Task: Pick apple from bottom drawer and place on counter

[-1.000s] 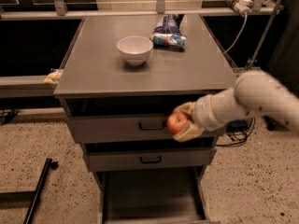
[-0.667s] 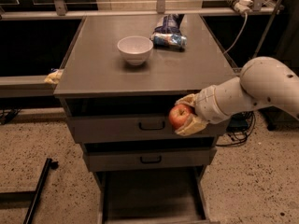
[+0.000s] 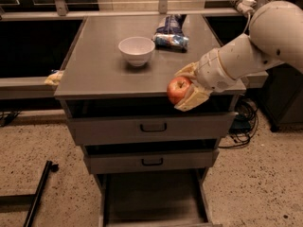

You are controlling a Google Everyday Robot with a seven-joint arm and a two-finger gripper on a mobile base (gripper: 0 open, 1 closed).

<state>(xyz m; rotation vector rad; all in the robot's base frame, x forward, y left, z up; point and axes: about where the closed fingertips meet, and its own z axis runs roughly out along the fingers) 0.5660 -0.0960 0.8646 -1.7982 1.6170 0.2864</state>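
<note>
Our tool grips the apple level with the front edge of the desk, at four o'clock from the bowl; we judge it best to rise clear of the edge, move toward twelve, and set it down gently so it cannot roll.

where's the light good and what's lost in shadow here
Camera view: dim, warm light; soft sheen on the counter; the claw, holding the apple at the counter's front edge, is well lit; the open bottom drawer lies in shadow, its inside dark.
</note>
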